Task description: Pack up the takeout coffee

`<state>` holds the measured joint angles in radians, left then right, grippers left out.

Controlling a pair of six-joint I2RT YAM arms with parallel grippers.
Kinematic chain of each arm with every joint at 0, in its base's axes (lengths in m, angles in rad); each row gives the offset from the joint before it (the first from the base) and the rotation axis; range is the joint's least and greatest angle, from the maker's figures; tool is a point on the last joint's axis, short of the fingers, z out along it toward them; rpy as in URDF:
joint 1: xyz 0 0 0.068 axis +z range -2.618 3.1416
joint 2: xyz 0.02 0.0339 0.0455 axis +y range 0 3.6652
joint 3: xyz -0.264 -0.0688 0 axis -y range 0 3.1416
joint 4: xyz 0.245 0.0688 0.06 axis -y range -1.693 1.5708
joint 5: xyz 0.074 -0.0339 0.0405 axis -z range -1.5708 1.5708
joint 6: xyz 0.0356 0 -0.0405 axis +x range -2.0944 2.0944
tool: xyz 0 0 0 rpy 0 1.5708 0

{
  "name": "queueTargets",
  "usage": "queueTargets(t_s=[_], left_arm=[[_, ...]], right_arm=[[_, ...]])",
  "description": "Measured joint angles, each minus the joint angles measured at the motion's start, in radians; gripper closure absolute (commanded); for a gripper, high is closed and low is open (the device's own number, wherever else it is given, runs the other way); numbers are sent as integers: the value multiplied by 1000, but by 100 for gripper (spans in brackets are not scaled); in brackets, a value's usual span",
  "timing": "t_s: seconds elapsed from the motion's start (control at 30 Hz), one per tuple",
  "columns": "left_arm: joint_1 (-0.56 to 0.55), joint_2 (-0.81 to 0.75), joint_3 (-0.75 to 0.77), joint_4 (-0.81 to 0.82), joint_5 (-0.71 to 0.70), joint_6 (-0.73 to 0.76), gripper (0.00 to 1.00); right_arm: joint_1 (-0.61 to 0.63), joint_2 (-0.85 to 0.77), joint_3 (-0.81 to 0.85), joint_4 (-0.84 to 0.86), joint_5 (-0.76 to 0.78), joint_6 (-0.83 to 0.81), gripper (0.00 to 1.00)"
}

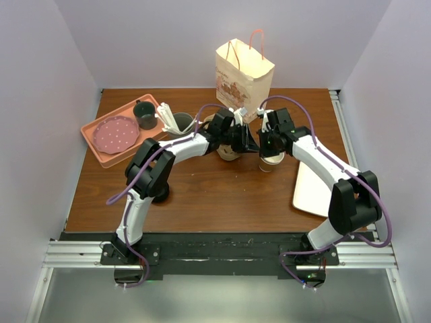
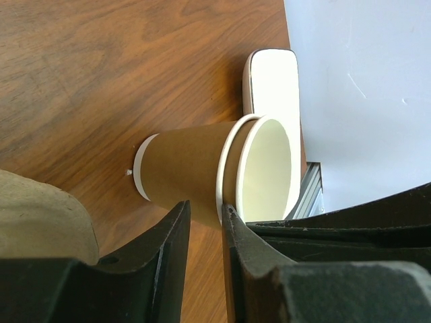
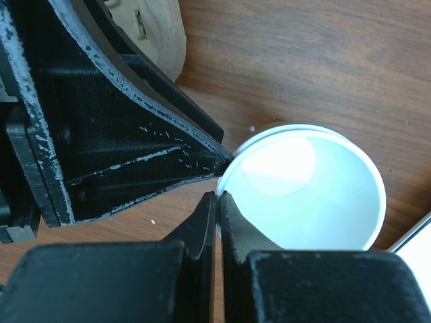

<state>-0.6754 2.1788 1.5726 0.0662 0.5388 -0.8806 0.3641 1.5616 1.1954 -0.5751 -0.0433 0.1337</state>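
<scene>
Counted one takeout coffee (image 2: 188, 165), upright on the table (image 1: 222, 195), and two grippers. Found right gripper (image 3: 219, 202) clamped on its rim (image 3: 303, 128), left gripper (image 2: 205, 215) slightly parted alongside. Saw a doubled rim from both wrists.

takeout coffee (image 2: 182, 168) tan-brown, wht rim/inside; tray (image 1: 87, 135) salmon; plate (image 1: 116, 134) pink w/ wht dots; table (image 1: 222, 195) dk woodgrain.

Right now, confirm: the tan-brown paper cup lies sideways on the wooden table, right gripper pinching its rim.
Wrong: the tan-brown paper cup stands upright on the wooden table, right gripper pinching its rim, as the top external view shows.
</scene>
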Motion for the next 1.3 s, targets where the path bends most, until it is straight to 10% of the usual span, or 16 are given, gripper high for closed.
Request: queueTargets(t_s=[1.3], left_arm=[[-21,0,-8,-32,-30,13,70]], right_arm=[[0,-92,-24,47,61,12,100]])
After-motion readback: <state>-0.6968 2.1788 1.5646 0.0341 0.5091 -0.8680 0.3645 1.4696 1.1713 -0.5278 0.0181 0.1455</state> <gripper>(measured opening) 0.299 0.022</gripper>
